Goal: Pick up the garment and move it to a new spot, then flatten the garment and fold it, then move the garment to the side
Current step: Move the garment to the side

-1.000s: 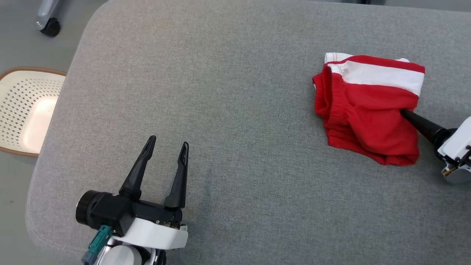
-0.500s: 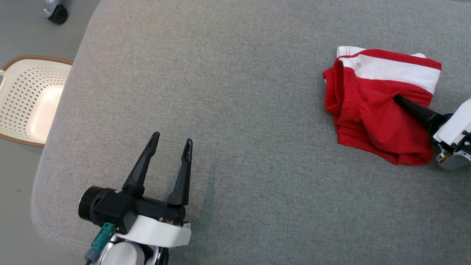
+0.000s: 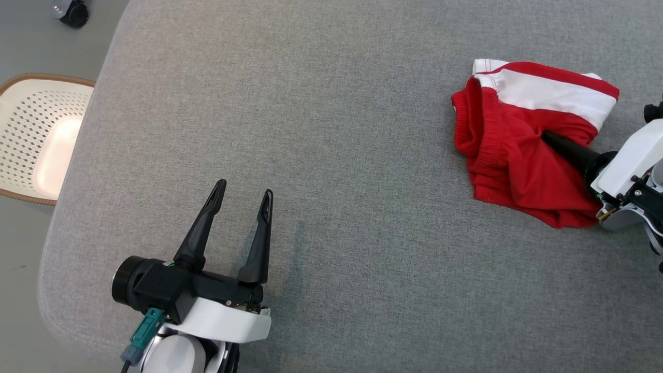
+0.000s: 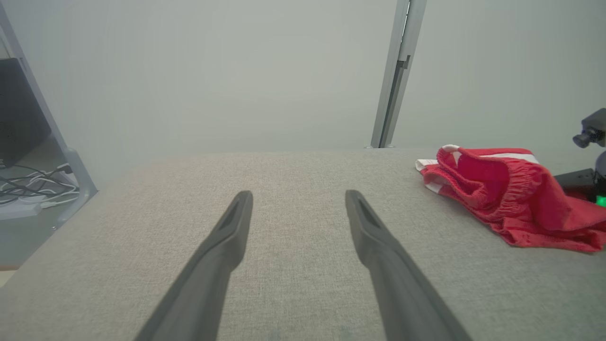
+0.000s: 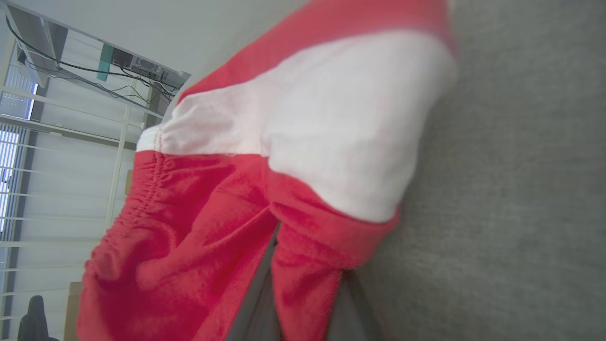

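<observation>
The right tool (image 3: 550, 141) pinches the garment (image 3: 510, 166), well apart from the basket (image 3: 20, 111).

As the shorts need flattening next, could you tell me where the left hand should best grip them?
Probably the gathered waistband of the shorts, approached from the robot's left: it forms a raised fold facing the open left hand, opposite where the right hand grips.

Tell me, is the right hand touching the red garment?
Touching. In the right wrist view, red cloth of the garment sits pinched between the fingers of the right hand; the head view shows a finger sunk into it.
</observation>
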Controlling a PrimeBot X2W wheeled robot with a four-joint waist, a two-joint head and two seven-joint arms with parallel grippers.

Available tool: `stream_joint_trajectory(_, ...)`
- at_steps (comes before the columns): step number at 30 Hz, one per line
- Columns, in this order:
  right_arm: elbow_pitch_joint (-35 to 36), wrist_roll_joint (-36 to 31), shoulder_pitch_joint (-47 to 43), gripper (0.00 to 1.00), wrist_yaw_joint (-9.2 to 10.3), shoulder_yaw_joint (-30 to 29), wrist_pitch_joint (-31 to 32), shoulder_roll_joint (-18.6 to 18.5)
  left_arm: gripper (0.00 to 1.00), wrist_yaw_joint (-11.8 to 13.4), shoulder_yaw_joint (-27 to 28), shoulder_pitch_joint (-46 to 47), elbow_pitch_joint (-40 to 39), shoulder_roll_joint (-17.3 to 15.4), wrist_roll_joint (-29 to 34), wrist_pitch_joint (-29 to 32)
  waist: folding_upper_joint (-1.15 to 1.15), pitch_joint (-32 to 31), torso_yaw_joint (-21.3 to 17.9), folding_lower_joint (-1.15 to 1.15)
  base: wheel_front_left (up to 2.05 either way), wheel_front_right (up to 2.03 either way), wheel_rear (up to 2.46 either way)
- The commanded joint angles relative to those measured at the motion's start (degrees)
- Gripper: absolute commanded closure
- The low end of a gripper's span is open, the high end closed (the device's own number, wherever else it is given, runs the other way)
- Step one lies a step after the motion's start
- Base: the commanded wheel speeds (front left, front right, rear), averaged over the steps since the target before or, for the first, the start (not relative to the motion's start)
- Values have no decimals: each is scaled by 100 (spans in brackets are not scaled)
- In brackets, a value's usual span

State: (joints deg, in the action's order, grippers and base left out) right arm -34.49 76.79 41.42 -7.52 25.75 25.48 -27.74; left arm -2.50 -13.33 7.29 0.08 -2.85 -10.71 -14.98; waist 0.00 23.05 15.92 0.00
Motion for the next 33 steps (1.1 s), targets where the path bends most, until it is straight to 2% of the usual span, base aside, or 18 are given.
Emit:
stream_joint_trajectory(1, -111, 85, -214, 100, 6, 122, -10, 75, 0, 19, 12, 88, -15, -17, -32, -15, 0, -9, -17, 0, 0, 0, 0)
stream_joint_trajectory(7, 81, -111, -111, 100, 6, 354, -173, -221, 0, 38, 27, 94, -62, -15, 20, -15, 0, -70, -143, 0, 0, 0, 0)
stream_joint_trajectory(14, 361, -330, 193, 100, 5, 684, -224, -525, 0, -48, 20, 96, -14, -16, 73, -15, 0, -50, -532, 0, 0, 0, 0)
stream_joint_trajectory(20, 566, -449, 446, 100, 4, 914, -277, -819, 0, -142, -62, 237, 35, -14, 145, -15, 0, 81, -1142, 0, 0, 0, 0)
stream_joint_trajectory(27, 685, -497, 641, 100, 3, 921, -355, -1366, 0, -186, -44, 487, 73, -18, 149, -15, 0, 286, -1692, 0, 0, 0, 0)
stream_joint_trajectory(33, 896, -692, 758, 100, 3, 924, -415, -1981, 0, -208, 32, 580, 134, -19, 158, -15, 0, 389, -1989, 0, 0, 0, 0)
